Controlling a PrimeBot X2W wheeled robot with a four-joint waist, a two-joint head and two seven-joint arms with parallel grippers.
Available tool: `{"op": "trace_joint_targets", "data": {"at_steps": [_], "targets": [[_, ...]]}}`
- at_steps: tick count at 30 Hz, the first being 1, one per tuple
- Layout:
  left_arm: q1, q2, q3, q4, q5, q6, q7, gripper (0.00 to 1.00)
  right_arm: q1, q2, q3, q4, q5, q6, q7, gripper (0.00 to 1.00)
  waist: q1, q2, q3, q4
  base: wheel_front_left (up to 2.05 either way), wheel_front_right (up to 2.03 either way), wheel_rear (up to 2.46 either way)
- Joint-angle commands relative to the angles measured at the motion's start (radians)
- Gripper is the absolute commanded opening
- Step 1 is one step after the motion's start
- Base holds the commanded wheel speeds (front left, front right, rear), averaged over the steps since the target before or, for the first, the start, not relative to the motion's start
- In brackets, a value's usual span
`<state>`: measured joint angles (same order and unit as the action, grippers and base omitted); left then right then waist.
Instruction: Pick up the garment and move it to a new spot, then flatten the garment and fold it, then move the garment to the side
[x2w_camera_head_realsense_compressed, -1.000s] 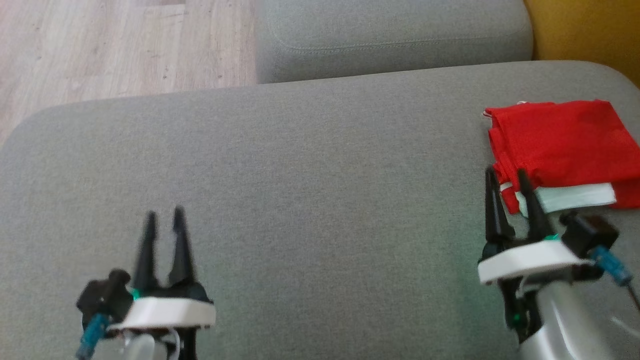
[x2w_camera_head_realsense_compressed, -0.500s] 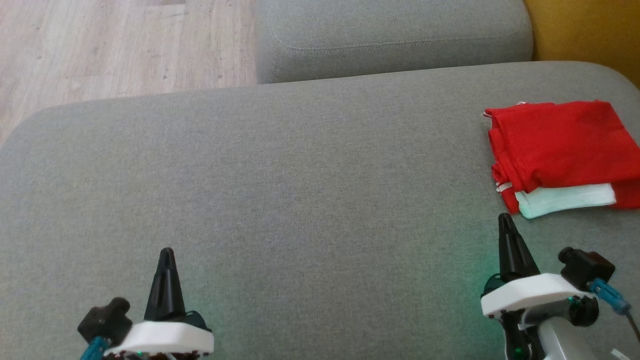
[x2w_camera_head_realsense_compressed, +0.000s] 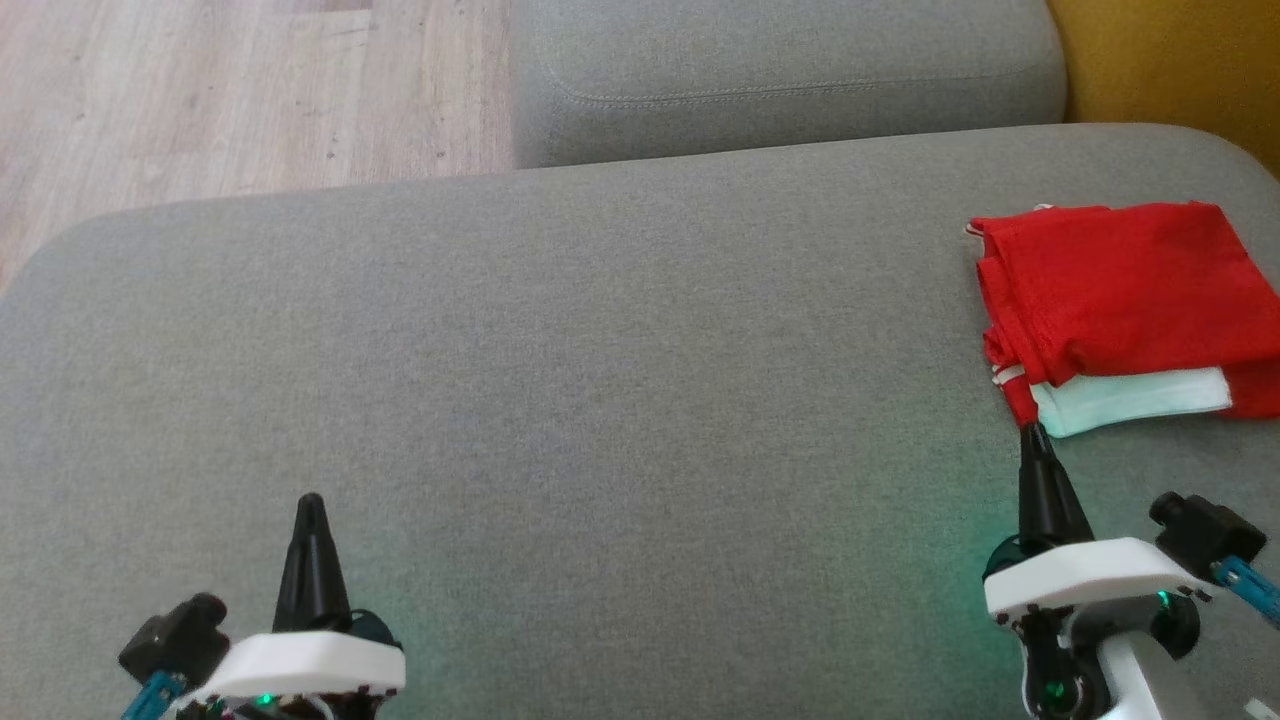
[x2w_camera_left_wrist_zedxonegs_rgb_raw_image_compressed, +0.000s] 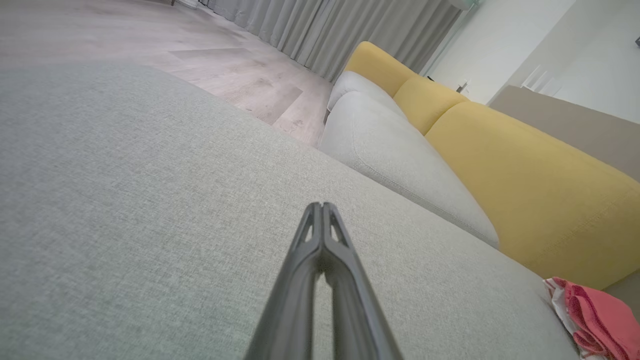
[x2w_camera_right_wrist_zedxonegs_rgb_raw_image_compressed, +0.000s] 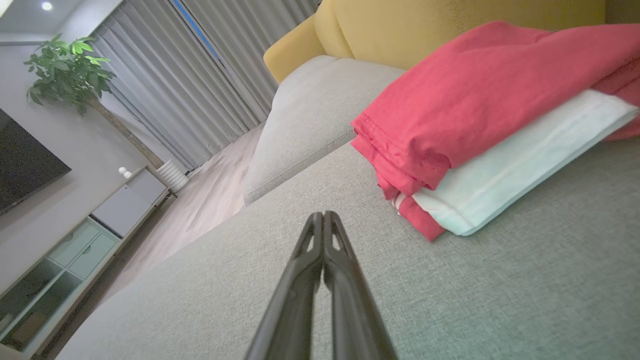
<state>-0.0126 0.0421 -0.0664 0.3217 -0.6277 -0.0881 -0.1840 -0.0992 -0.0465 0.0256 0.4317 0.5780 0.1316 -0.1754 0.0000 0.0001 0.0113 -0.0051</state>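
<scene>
The garment (x2w_camera_head_realsense_compressed: 1125, 290) is red with a white band, folded into a flat stack at the far right of the grey sofa seat (x2w_camera_head_realsense_compressed: 600, 380). It also shows as a red and white stack (x2w_camera_right_wrist_zedxonegs_rgb_raw_image_compressed: 480, 130) in the right wrist view and as a small red edge (x2w_camera_left_wrist_zedxonegs_rgb_raw_image_compressed: 597, 320) in the left wrist view. My right gripper (x2w_camera_head_realsense_compressed: 1033, 435) is shut and empty, its tip just short of the stack's near corner. My left gripper (x2w_camera_head_realsense_compressed: 310, 503) is shut and empty over bare cushion at the lower left. Both fingertip pairs (x2w_camera_left_wrist_zedxonegs_rgb_raw_image_compressed: 322, 206) (x2w_camera_right_wrist_zedxonegs_rgb_raw_image_compressed: 322, 215) are pressed together.
A second grey cushion (x2w_camera_head_realsense_compressed: 780, 70) lies beyond the seat. A yellow backrest (x2w_camera_head_realsense_compressed: 1170, 60) rises at the right. Wooden floor (x2w_camera_head_realsense_compressed: 240, 90) lies past the seat's far left edge. A TV cabinet (x2w_camera_right_wrist_zedxonegs_rgb_raw_image_compressed: 75, 240), a plant (x2w_camera_right_wrist_zedxonegs_rgb_raw_image_compressed: 65, 70) and curtains (x2w_camera_right_wrist_zedxonegs_rgb_raw_image_compressed: 200, 75) stand across the room.
Both grippers have gone from open to shut and drawn back toward the near edge. The right gripper came away from the garment's near corner. The garment has not moved.
</scene>
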Motion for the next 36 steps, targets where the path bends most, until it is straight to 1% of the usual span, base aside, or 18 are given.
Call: {"op": "trace_joint_targets", "data": {"at_steps": [1,36], "targets": [[-0.046,0.002,0.016,-0.034,-0.023,-0.002,0.009,0.0,-0.046,-0.002,-0.003,-0.039,0.026,0.0,0.006,0.0,0.0,-0.0001,0.0,0.0,0.0,0.0,0.0],[-0.063,0.004,0.073,-0.048,-0.356,-0.016,0.109,0.0,-0.033,-0.003,-0.051,-0.091,0.375,0.0,0.104,0.0,0.0,-0.0001,-0.003,0.002,0.0,0.0,0.0]]}}
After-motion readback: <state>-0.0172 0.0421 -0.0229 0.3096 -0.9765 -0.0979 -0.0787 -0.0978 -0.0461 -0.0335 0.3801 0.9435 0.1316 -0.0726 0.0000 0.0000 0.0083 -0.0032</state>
